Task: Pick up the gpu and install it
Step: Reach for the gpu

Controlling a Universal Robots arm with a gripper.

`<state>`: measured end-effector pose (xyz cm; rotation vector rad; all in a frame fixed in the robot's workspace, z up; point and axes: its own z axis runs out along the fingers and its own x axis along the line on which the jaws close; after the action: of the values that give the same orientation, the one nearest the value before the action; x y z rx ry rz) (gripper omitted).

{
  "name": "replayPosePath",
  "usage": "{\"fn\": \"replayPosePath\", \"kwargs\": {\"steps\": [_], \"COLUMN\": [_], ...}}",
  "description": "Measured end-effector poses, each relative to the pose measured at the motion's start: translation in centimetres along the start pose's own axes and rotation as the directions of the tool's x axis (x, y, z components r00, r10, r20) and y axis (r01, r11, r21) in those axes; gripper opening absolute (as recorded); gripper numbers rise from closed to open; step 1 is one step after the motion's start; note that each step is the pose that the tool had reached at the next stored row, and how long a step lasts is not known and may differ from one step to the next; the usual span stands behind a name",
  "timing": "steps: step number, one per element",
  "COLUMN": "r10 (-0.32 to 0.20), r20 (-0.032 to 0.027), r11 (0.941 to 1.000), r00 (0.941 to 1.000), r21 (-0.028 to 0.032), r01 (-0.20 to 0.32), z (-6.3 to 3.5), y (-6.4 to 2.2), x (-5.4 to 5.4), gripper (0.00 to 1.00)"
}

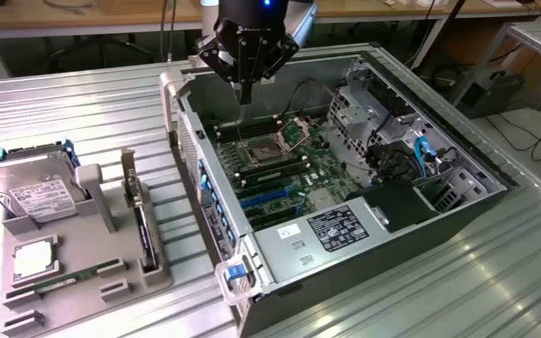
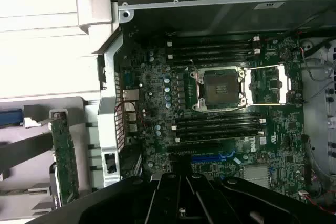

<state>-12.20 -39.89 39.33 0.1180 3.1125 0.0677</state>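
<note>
The gripper [image 1: 244,97] is seen hanging over the open computer case [image 1: 411,246], above the motherboard [image 1: 280,169] and near the case's far wall. Its 2 fingers are pressed together into 1 narrow prong, and nothing is held between them. In the wrist view the gripper [image 2: 181,174] is shown as a dark body over the board, just beside the blue expansion slot [image 2: 212,157].

The gpu [image 1: 141,225] is stood on edge in a slot of the grey tray [image 1: 92,243], on the exterior view's left, outside the case and well apart from the gripper. Its silver bracket is turned toward the far end. In the wrist view the gpu [image 2: 65,156] is seen edge-on as a green board just beside the case's rear panel.

On the same tray a hard drive [image 1: 31,193] is propped upright. Its white label is printed with text that cannot be read. A green memory stick [image 1: 68,276] is laid flat nearer the tray's front.

Inside the case the CPU socket [image 2: 220,87] is left open, with its metal frame swung aside and rows of black memory slots on both sides. A white Dell logo [image 2: 257,149] is printed on the board. A black label [image 1: 338,227] with white print is stuck on the grey cover, beside a small white sticker [image 1: 287,230]; neither can be read
</note>
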Motion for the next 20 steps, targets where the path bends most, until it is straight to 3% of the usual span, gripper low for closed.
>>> {"fn": "replayPosePath", "kwargs": {"steps": [12, 16, 20], "r10": [0.000, 0.000, 0.000], "r20": [0.0000, 0.0005, 0.0005], "r11": [1.0000, 1.0000, 1.0000], "r00": [1.0000, 1.0000, 1.0000], "r21": [0.0001, 0.0000, 0.0000], "r01": [0.000, 0.000, 0.000], "z": [-0.01, -0.07, -0.18], "y": [-0.05, -0.98, -2.51], "x": [0.1, 1.0, 2.8], "gripper": [0.11, 0.11, 0.11]}}
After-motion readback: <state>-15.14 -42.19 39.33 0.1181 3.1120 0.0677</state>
